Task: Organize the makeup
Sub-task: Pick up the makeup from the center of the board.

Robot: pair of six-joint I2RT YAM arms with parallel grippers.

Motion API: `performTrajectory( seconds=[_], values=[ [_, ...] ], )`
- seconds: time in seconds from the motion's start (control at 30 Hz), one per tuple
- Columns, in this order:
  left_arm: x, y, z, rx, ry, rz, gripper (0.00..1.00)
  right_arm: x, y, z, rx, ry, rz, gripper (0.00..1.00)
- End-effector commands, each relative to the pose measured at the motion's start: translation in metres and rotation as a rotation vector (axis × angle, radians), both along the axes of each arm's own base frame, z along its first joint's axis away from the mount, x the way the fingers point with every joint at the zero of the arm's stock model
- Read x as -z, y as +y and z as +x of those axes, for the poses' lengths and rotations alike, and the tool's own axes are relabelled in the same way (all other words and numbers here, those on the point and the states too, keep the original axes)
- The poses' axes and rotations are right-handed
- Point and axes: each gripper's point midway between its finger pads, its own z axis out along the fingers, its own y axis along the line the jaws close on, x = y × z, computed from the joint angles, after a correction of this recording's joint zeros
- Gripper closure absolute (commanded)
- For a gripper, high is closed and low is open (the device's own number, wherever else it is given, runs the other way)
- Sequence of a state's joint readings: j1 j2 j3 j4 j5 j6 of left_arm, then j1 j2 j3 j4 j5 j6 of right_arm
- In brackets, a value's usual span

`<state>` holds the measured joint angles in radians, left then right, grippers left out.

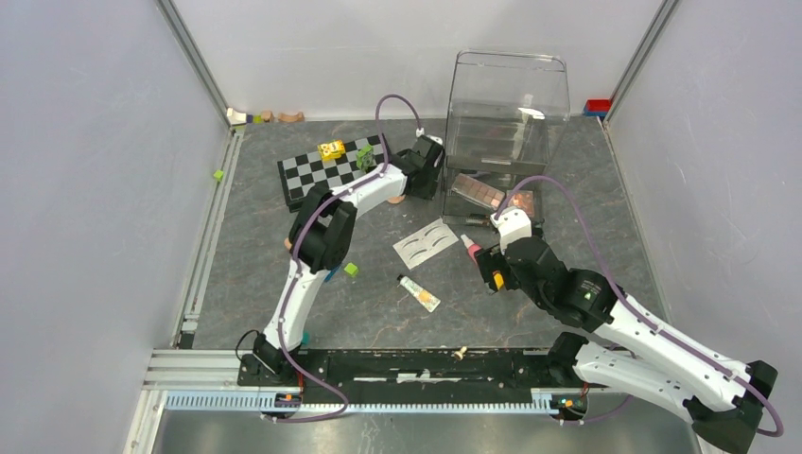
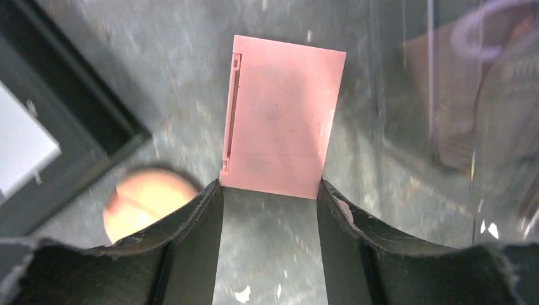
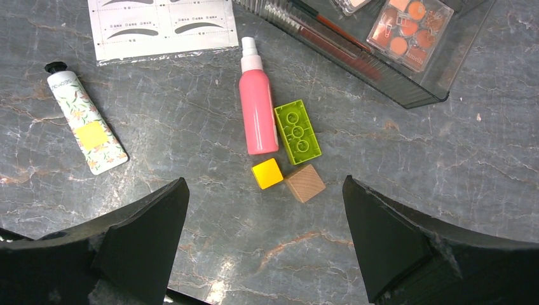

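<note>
A flat pink makeup case (image 2: 279,114) lies on the table, and my left gripper (image 2: 268,190) is shut on its near end, one finger against each side edge. A peach sponge (image 2: 149,203) sits just left of those fingers. The left gripper (image 1: 421,175) is beside the clear organizer (image 1: 506,104). My right gripper (image 3: 264,181) hangs open above the table, holding nothing. Ahead of it lie a pink spray bottle (image 3: 257,111), a cream flowered tube (image 3: 89,121) and a white card of brow shapes (image 3: 159,25). An eyeshadow palette (image 3: 410,32) and thin brushes (image 3: 330,32) rest in a clear tray (image 3: 381,76).
A green brick (image 3: 297,131), a yellow cube (image 3: 267,173) and a wooden cube (image 3: 305,183) lie beside the pink bottle. The chessboard (image 1: 331,170) with small toys on it sits left of the left gripper. Another green block (image 1: 351,270) lies near the left arm.
</note>
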<state>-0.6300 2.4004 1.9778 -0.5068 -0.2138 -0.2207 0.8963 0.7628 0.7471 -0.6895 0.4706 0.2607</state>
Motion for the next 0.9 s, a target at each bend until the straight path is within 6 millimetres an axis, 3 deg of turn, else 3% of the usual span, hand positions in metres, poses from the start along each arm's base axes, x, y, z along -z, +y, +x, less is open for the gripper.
performTrajectory(
  seconds=[0.0,0.1,0.27,0.37,0.53,0.7,0.87],
  values=[
    [0.03,0.016,-0.058,-0.021,0.12,0.054,0.43,-0.009,0.004,0.001,-0.001,-0.023,0.052,0.02],
    [0.032,0.015,-0.063,-0.003,0.136,0.049,0.29,-0.009,0.005,0.001,-0.003,-0.021,0.058,0.02],
    [0.036,0.009,-0.053,0.027,0.145,0.088,0.05,-0.01,0.006,0.0,-0.002,-0.02,0.073,0.02],
    [0.038,0.007,-0.046,0.034,0.145,0.099,0.04,-0.012,0.005,-0.001,-0.002,-0.023,0.074,0.02],
    [0.041,0.002,-0.036,0.046,0.15,0.098,0.07,-0.014,0.003,-0.001,0.004,-0.025,0.072,0.02],
    [0.041,0.006,-0.041,0.03,0.167,0.095,0.37,-0.017,0.004,-0.001,0.004,-0.028,0.083,0.02],
    [0.027,0.015,-0.053,-0.007,0.15,0.069,0.44,-0.021,0.006,-0.001,0.004,-0.031,0.098,0.02]
  ],
)
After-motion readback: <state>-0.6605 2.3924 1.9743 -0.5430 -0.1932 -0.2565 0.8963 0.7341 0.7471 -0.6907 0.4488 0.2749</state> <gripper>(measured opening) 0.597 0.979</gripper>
